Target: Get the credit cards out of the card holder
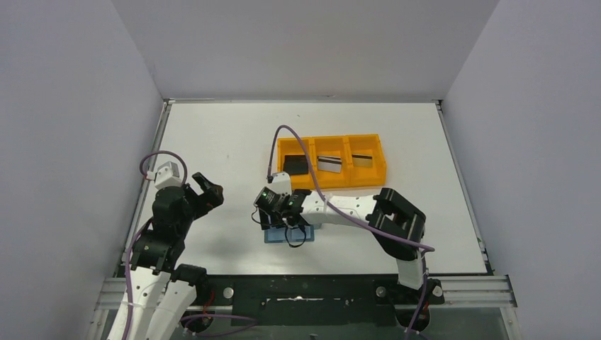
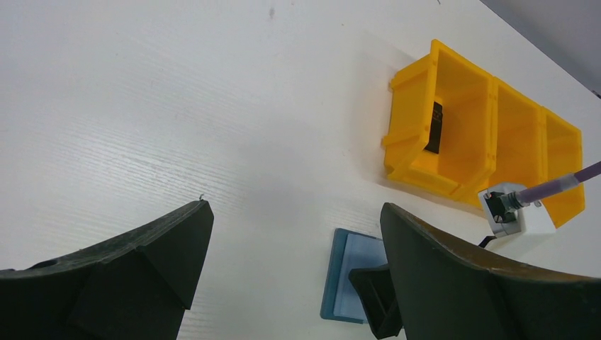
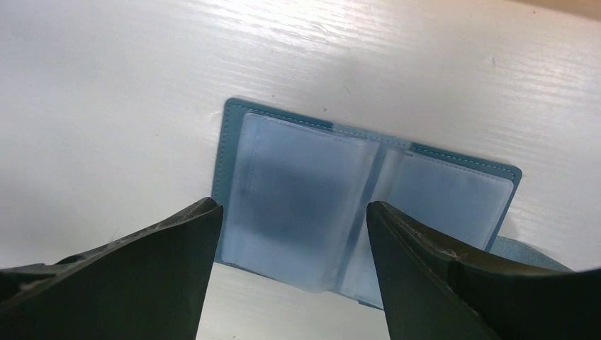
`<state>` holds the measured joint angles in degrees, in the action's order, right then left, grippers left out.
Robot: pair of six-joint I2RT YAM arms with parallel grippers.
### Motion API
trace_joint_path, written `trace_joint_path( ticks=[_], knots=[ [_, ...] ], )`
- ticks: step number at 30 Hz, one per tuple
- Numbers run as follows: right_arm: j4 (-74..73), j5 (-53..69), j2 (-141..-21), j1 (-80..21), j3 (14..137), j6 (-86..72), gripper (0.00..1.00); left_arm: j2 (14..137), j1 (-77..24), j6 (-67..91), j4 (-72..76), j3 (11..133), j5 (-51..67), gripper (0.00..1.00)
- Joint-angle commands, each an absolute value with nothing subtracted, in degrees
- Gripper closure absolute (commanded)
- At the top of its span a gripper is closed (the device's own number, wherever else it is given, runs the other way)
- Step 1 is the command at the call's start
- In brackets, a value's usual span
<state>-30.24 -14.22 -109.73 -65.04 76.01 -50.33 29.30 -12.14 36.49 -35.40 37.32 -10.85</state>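
The card holder lies spread open on the white desk, clear inner sleeves facing up; it sits near the front edge, just before the left end of the orange tray and apart from it; a dark blur shows through its left sleeve, too soft to identify; the right claw hangs over it, fingers spread wide, pinching nothing; at least four credit cards sit in the tray, black on the left, two overlapping silver-grey ones in the middle and gold on the right; the left claw, likewise spread and empty, hovers well off to the left.
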Motion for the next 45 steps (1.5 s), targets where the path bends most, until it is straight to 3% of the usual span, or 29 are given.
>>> trace_joint_path(
  ticks=[1, 9, 16, 21, 31, 36, 43, 45],
  knots=[
    [-34.3, -19.8, -110.7, -66.8, 81.6, -51.2, 0.23, 28.4, -11.5, 36.8, -34.6, 38.5, -12.0, 0.09],
    [-36.9, -19.3, -114.6, -67.0, 82.1, -54.8, 0.2, 28.1, -11.6, 36.7, -34.4, 38.4, -12.0, 0.1],
    [-38.3, -17.7, -117.9, -67.1, 81.5, -56.0, 0.26, 28.0, -11.5, 36.7, -34.3, 38.3, -12.1, 0.09],
    [-40.2, -20.3, -116.6, -67.1, 81.9, -57.0, 0.46, 27.9, -11.3, 36.7, -34.3, 38.3, -12.1, 0.09],
    [-27.3, -12.8, -110.3, -65.1, 76.2, -53.7, 0.65, 28.2, -11.2, 36.7, -34.2, 38.3, -11.8, 0.09],
    [-30.0, -15.1, -108.6, -65.3, 77.9, -52.1, 0.57, 28.2, -11.2, 36.7, -34.2, 38.2, -11.8, 0.1],
    [-35.8, -20.4, -105.8, -66.0, 80.1, -52.9, 0.3, 28.4, -11.1, 36.5, -34.0, 38.2, -11.5, 0.09],
    [-36.7, -21.1, -105.4, -66.0, 80.0, -53.2, 0.28, 28.5, -11.1, 36.5, -33.9, 38.1, -11.4, 0.09]
  ],
)
